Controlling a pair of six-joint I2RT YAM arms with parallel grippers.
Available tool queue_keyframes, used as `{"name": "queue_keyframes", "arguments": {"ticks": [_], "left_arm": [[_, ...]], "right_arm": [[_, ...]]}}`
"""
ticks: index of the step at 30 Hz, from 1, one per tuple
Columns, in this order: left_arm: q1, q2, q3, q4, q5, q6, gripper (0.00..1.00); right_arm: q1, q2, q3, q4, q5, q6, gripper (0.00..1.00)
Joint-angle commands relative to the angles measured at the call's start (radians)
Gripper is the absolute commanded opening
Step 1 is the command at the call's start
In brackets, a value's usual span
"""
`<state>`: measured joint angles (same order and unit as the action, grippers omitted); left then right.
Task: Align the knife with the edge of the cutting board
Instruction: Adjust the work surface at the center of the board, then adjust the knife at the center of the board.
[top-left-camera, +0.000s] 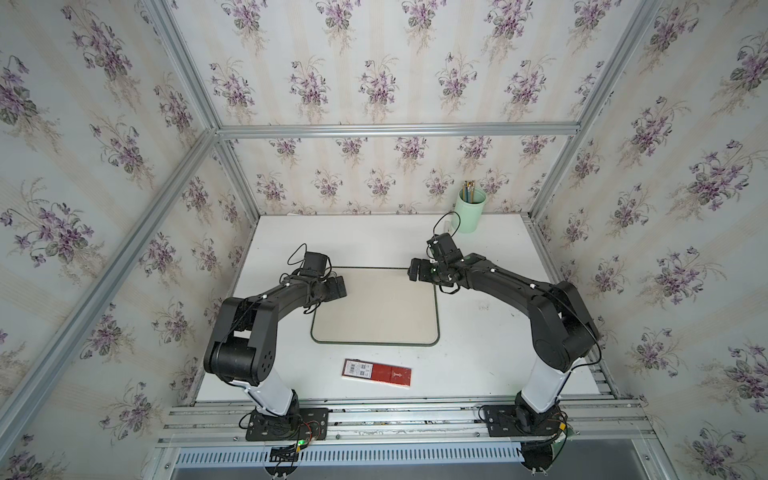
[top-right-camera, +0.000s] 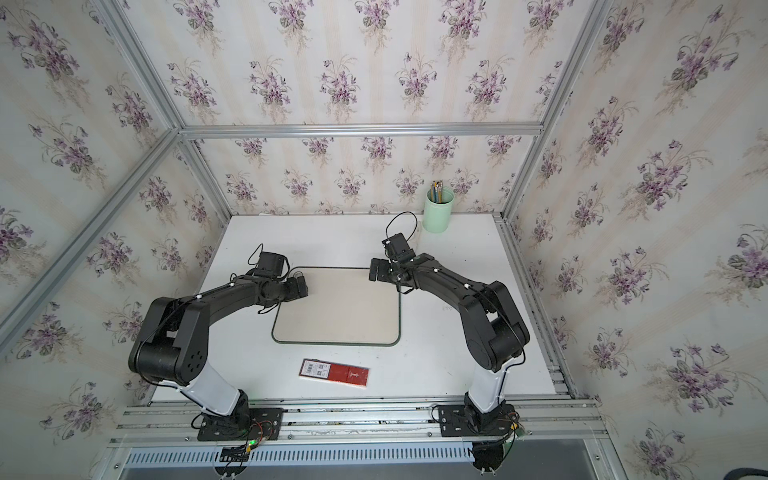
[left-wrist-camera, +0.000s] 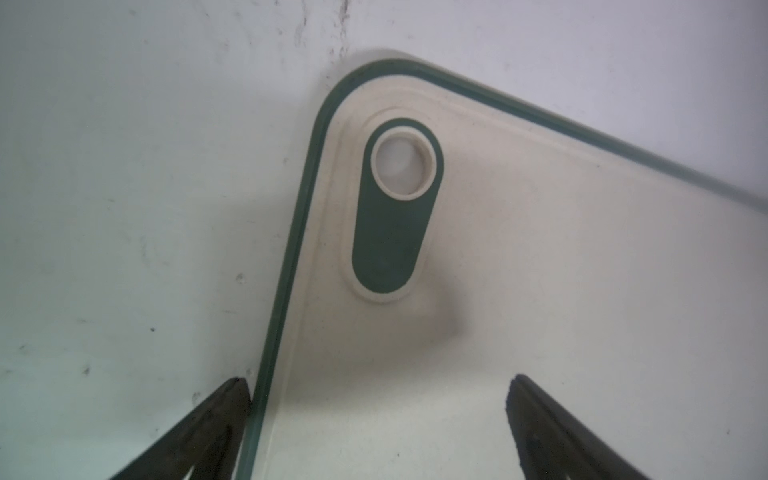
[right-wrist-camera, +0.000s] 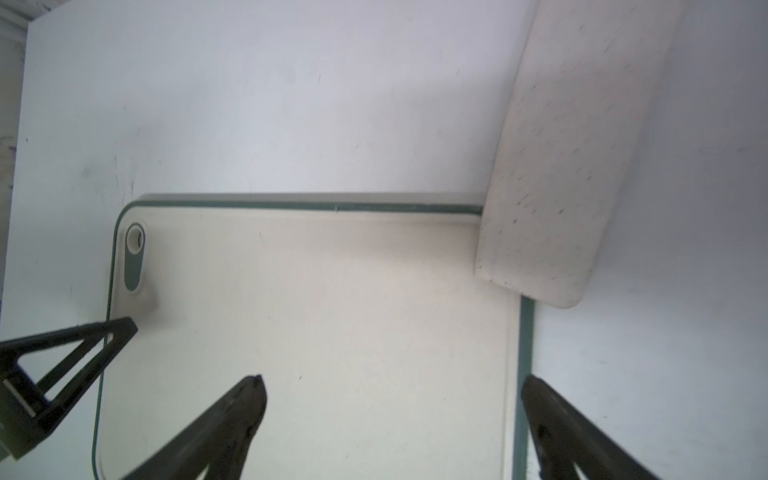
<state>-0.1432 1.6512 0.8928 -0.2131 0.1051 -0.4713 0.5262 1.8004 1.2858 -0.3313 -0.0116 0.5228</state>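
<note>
The beige cutting board (top-left-camera: 374, 309) with its thin green rim lies flat mid-table; its oval handle hole (left-wrist-camera: 392, 208) is at the far left corner. The knife shows best in the right wrist view, as a speckled cream blade (right-wrist-camera: 561, 166) lying over the board's far right corner and running away from it. In both top views the right wrist hides most of it. My left gripper (left-wrist-camera: 378, 379) hangs open over the far left corner, one finger outside the rim. My right gripper (right-wrist-camera: 393, 380) is open near the right edge (right-wrist-camera: 524, 353), empty, just short of the blade.
A flat red-and-white barcoded package (top-left-camera: 376, 372) lies near the table's front edge. A pale green cup (top-left-camera: 469, 210) holding pencils stands at the back right, close to the right wrist. Aluminium frame rails and papered walls close the table in.
</note>
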Motion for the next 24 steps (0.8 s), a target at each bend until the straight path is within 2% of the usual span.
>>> {"name": "queue_keyframes", "arguments": {"ticks": [1,4,6,13,18,24], "left_arm": [[0.005,-0.044,-0.017,-0.020,0.015,-0.002,0.99],[0.006,-0.122,-0.067,-0.008,0.016,-0.016,0.99],[0.005,-0.181,-0.110,-0.007,0.024,-0.027,0.99],[0.003,-0.412,-0.299,0.013,0.064,-0.065,0.99],[0.001,-0.563,-0.388,-0.010,0.076,-0.079,0.99],[0.000,-0.650,-0.423,-0.051,0.066,-0.068,0.99]], "right_arm": [[-0.061,0.034,0.074,-0.072,0.137,-0.021,1.00],[-0.117,0.119,0.180,-0.087,0.210,0.015,0.98],[-0.152,0.206,0.286,-0.105,0.210,0.035,0.96],[-0.195,0.450,0.575,-0.145,0.267,0.117,0.92],[-0.206,0.554,0.660,-0.127,0.305,0.200,0.87],[-0.213,0.634,0.711,-0.128,0.343,0.267,0.85]]}}
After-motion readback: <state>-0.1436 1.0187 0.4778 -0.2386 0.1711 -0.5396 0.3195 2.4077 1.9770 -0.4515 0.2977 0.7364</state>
